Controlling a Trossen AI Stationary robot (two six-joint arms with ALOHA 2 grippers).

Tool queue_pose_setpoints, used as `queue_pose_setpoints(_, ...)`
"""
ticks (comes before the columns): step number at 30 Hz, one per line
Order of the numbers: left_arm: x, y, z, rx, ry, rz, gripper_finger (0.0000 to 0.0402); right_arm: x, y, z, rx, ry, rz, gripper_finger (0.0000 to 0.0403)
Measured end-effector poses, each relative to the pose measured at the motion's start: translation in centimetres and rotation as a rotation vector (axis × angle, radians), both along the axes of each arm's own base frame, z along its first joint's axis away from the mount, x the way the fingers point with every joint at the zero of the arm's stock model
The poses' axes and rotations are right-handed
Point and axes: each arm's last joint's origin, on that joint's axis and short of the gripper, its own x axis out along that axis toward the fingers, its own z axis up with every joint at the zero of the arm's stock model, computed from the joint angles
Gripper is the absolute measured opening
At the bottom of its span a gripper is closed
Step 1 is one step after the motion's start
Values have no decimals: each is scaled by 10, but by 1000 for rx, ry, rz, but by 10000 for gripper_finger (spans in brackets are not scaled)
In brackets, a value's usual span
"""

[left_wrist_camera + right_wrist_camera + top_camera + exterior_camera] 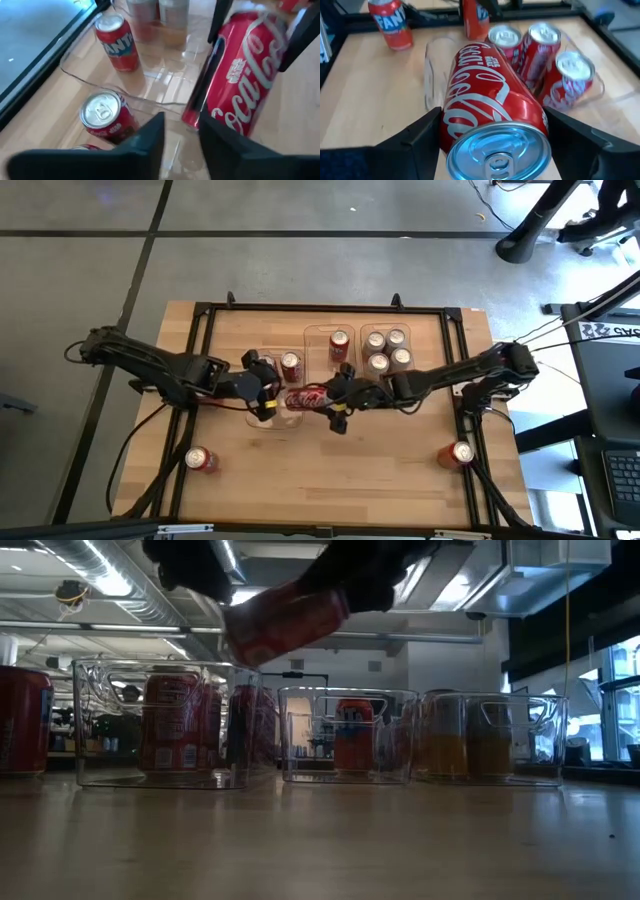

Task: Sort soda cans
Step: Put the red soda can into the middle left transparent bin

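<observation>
Surface: light wooden table (300, 480) inside a black frame (203, 380), standing on a grey tiled floor. Low view looks past the table into a room with ceiling ducts, strip lights and windows at the picture's right.

Three clear trays sit in a row mid-table. The left tray (262, 365) holds an upright red can (291, 366); the left wrist view seems to show at least one more there, count uncertain because the arms cover it from above. The middle tray (322, 340) holds one red-orange can (339, 345). The right tray (380, 330) holds four gold cans (387, 350), packed touching.

Right gripper (340, 395) holds a Coca-Cola can (308, 397) on its side, above the near edge of the left tray; in the right wrist view its two fingers (415, 145) press the can's flanks, silver top toward the camera. In the low view the can (290, 622) hangs tilted, clear above the tray rims.

Left gripper (266, 392) is just beside the can's far end. Its fingers (150, 145) stand a narrow gap apart with nothing between them; the can (245, 75) is just ahead of the tips.

Edges: one loose red can (200, 459) near the front left corner, another (459, 452) near the front right, both well apart from the trays. The front strip of table between them is open.
</observation>
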Motion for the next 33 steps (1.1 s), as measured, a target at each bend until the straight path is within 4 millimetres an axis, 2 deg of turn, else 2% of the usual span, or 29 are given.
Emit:
queue_pose_setpoints(4, 2, -1, -18, 9, -3, -16, 23, 10, -2, -3, -45, -44, 39, 289)
queue_pose_setpoints(6, 2, 0, -21, 9, -1, -14, 7, 11, -5, -3, -68, -51, 40, 289)
queue_pose_setpoints(11, 0, 0, -31, -14, 4, 9, 19, 14, -11, -1, -98, -86, 29, 289)
queue_pose_setpoints(17, 0, 0, -46, -23, -25, 18, 3, 19, -24, 7, -82, -170, 26, 289)
queue_pose_setpoints(22, 1, 2, -54, -36, -55, 22, 6, 24, -32, 12, -64, -242, 30, 289)
queue_pose_setpoints(29, -1, 7, -58, -6, -6, 9, 2, 41, -42, 2, -64, -343, 12, 289)
queue_pose_setpoints(33, -17, 11, -46, -21, 65, 23, 4, 45, -51, -5, -88, -333, -27, 289)
